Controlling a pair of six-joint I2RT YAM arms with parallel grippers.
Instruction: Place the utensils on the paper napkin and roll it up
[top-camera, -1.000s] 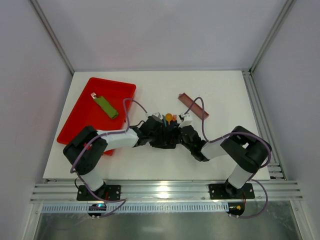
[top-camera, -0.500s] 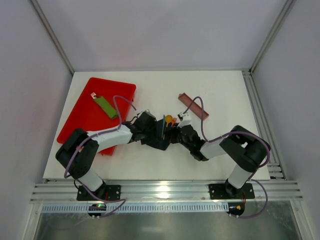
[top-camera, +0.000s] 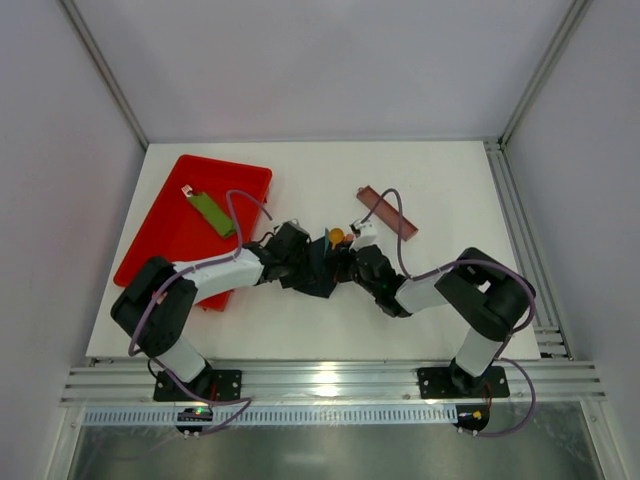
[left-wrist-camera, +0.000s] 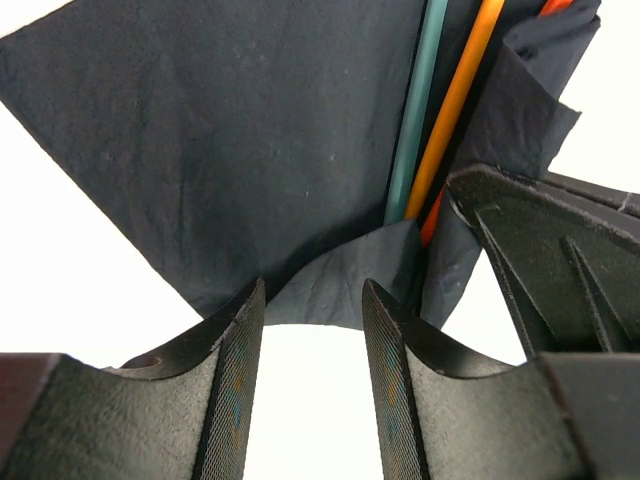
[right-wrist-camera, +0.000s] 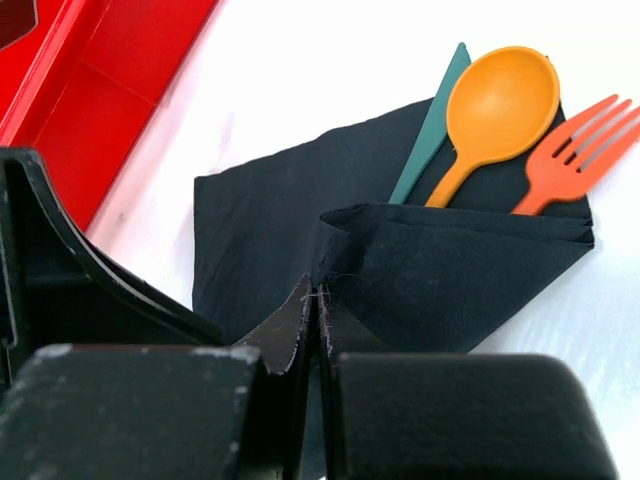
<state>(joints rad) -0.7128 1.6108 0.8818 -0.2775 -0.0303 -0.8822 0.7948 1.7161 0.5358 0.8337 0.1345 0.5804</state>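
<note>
Right wrist view: the paper napkin (right-wrist-camera: 265, 215) lies on the white table (right-wrist-camera: 330, 60) with one flap folded over the utensils (right-wrist-camera: 497, 95), whose teal, orange and red heads stick out past its far edge. The right gripper (right-wrist-camera: 318, 312) is pinched tight on that fold. The left gripper (left-wrist-camera: 313, 340) has its jaws apart at the napkin's edge. A red tray (top-camera: 165, 240) sits just to the left and a long brown object (top-camera: 385, 212) behind.

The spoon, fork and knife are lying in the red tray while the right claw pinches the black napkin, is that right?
Not quite. The spoon, fork and knife lie tucked in the black napkin on the white table, not in the red tray; the right wrist view shows it. The right claw does pinch a fold of the napkin.
</note>
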